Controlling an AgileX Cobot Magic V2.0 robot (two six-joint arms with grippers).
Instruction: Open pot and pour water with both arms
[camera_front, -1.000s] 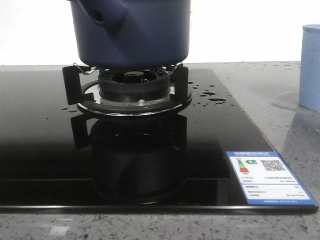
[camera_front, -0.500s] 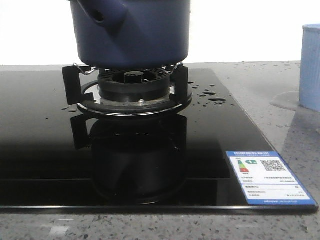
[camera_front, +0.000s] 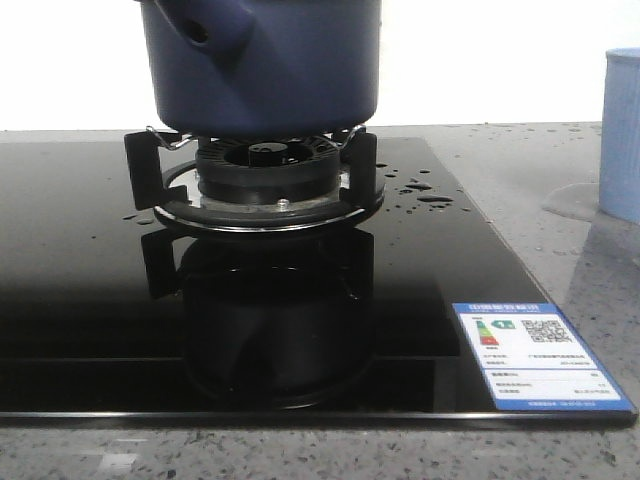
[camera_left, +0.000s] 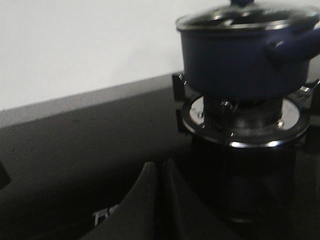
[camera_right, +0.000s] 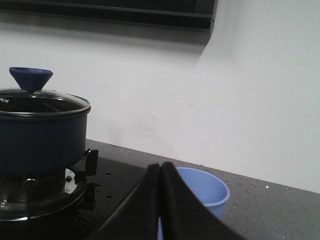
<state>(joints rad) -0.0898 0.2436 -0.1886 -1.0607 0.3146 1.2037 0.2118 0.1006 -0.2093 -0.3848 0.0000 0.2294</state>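
The pot (camera_front: 262, 65) sits at the upper centre of the front view, resting on the metal supports of the burner (camera_front: 268, 180), its stub handle (camera_front: 205, 25) at the upper left of its wall. In the right wrist view the pot (camera_right: 40, 135) fills the left side, with the glass lid (camera_right: 42, 102) on it and the blue knob (camera_right: 31, 79) on top, so the opening step looks not yet done. The left wrist view shows the same pot (camera_left: 245, 60) at the upper right, lid in place.

It probably stands on the burner because that is its cooking place; the supports keep it level and raised above the black glass cooktop (camera_front: 90, 300).

The left gripper (camera_left: 161, 200), at the bottom centre of its view, has its fingers pressed together with nothing between them, well apart from the pot. The right gripper (camera_right: 161, 200) is likewise closed and empty, low in its frame.

At the right edge of the front view stands a light-blue cup (camera_front: 622, 135) on the grey speckled surface (camera_front: 530, 180) (most likely where the water is meant to go). Water drops (camera_front: 425, 192) lie on the cooktop to the right of the burner, and an energy label (camera_front: 535, 355) is stuck at the lower right corner. Nothing visible blocks the way to the knob; I judge both sets of fingers would need to open first.
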